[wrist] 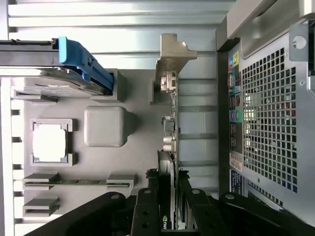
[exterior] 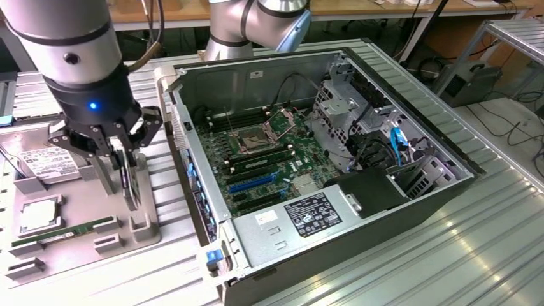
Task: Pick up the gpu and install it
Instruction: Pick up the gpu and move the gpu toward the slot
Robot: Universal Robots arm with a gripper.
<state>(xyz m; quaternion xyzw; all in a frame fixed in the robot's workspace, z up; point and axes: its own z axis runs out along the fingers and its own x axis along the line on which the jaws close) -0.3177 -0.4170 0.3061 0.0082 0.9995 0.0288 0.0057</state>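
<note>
One black gripper (wrist: pixel 169 211) straddling thin upright gpu (wrist: pixel 166 169) | matte grey tray (wrist: pixel 142 140) | clamping: yes

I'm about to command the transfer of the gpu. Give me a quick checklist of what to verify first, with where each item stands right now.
1. Gripper lined up on the gpu: ok, it straddles the card, which stands on edge.
2. Firm hold on the gpu: ok, the gripper is closed on it.
3. gpu clear of the grey tray: ok, it is lifted out of its holder.
4. Computer case open: ok, side off, motherboard exposed.
5. Blue expansion slots unoccupied: ok, no card in them.
</note>
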